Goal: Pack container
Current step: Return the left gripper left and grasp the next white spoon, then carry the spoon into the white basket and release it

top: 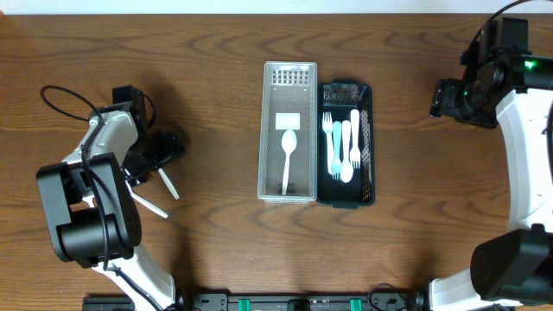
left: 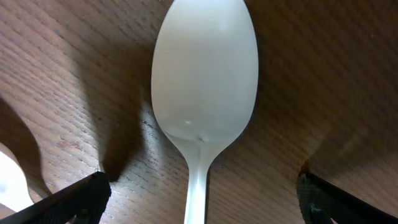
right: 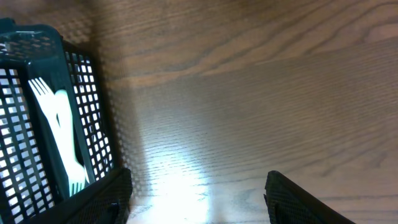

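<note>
A white plastic spoon lies on the wood table, bowl away from the camera, handle running between my left gripper's open fingers. In the overhead view the left gripper is low over loose white cutlery at the table's left. A white mesh tray holds one white spoon. Next to it a black mesh tray holds white and light-blue forks. My right gripper is open and empty, right of the black tray.
Another white utensil lies near the left arm's base, and an edge of one shows at the left wrist view's lower left. Bare wood table surrounds the trays.
</note>
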